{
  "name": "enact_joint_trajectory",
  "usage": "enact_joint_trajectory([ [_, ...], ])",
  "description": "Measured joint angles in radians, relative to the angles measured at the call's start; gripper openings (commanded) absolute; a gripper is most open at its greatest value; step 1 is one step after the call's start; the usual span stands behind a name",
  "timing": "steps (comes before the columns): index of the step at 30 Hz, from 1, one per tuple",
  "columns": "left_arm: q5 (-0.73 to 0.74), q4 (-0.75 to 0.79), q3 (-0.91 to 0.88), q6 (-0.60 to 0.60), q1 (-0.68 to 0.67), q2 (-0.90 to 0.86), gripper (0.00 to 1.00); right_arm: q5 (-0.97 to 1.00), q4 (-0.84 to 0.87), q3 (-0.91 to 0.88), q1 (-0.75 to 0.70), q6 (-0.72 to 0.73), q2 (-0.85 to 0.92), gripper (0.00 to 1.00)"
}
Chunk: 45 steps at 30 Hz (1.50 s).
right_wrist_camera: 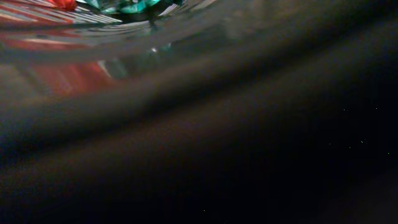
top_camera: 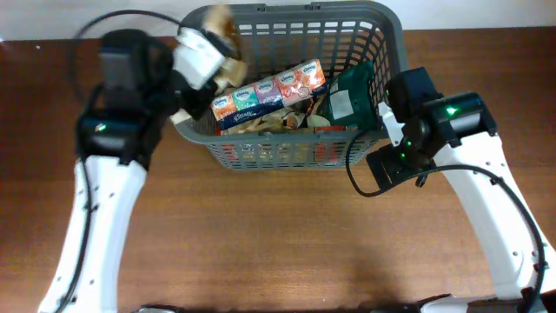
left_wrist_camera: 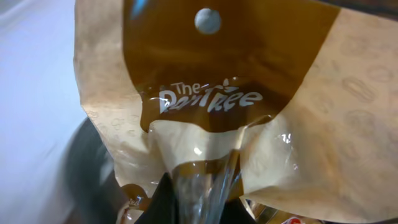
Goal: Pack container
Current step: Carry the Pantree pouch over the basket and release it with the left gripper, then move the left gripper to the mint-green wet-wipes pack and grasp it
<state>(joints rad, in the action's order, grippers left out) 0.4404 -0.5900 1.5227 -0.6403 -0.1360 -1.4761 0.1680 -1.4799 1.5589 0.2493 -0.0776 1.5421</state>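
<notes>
The container [top_camera: 287, 10], a dark grey lattice basket, stands at the table's far edge. Inside lie a row of tissue packs [top_camera: 269, 91], a green packet [top_camera: 352, 96] and other packets. My left gripper [top_camera: 213, 48] hangs over the basket's left rim, shut on a tan and brown packet [top_camera: 222, 26]. In the left wrist view this packet [left_wrist_camera: 205, 93] fills the frame, its clear bottom seam pinched in the gripper [left_wrist_camera: 199, 208]. My right gripper [top_camera: 387, 122] is open against the basket's right wall. In the right wrist view the blurred, dark wall [right_wrist_camera: 186, 93] shows, with red and green packets at the top, and the fingers are hidden.
Brown wooden table [top_camera: 278, 235] stretches in front of the basket. Both white arms reach in from the near corners, left [top_camera: 95, 217] and right [top_camera: 495, 209]. A black cable loops from the right arm beside the basket's front right corner [top_camera: 356, 178].
</notes>
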Motion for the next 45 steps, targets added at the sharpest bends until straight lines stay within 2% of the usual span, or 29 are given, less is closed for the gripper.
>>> enact_joint_trajectory([
  [4, 0.07, 0.003, 0.0, -0.186, -0.07, -0.059, 0.02, 0.0, 0.0, 0.0, 0.0, 0.0, 0.0, 0.99],
  [9, 0.071, 0.012, 0.0, -0.298, -0.152, -0.098, 0.01, 0.0, 0.0, 0.0, 0.0, -0.001, 0.0, 0.99],
  [16, -0.006, -0.006, 0.0, -0.352, -0.238, -0.111, 0.02, 0.0, 0.0, 0.0, 0.0, -0.001, 0.0, 0.99],
  [22, -0.052, -0.012, 0.0, -0.364, -0.248, -0.132, 0.02, 0.0, 0.0, 0.0, 0.0, 0.0, 0.0, 0.99],
  [23, -0.057, -0.013, 0.0, -0.365, -0.247, -0.133, 0.41, 0.0, 0.0, 0.0, 0.0, 0.0, 0.0, 0.99],
  [24, -0.059, -0.013, 0.0, -0.367, -0.247, -0.133, 0.93, 0.0, 0.0, 0.0, 0.0, 0.0, 0.0, 0.99],
  [25, -0.061, -0.012, 0.0, -0.362, -0.247, -0.133, 0.99, 0.0, 0.0, 0.0, 0.0, 0.0, 0.0, 0.99],
  [31, -0.11, -0.024, 0.062, -0.226, -0.243, -0.125, 0.99, 0.0, 0.0, 0.0, 0.0, 0.0, 0.0, 0.99],
  [36, -0.249, -0.027, 0.161, -0.027, -0.182, -0.027, 0.99, 0.001, 0.0, 0.0, 0.0, 0.0, 0.0, 0.99],
  [39, -0.337, -0.026, 0.201, 0.135, -0.041, 0.066, 0.99, 0.001, 0.0, 0.0, 0.0, 0.0, 0.0, 0.99],
  [45, -0.406, -0.06, 0.218, 0.318, 0.236, 0.092, 0.99, 0.001, 0.0, 0.0, 0.0, 0.0, 0.0, 0.99],
])
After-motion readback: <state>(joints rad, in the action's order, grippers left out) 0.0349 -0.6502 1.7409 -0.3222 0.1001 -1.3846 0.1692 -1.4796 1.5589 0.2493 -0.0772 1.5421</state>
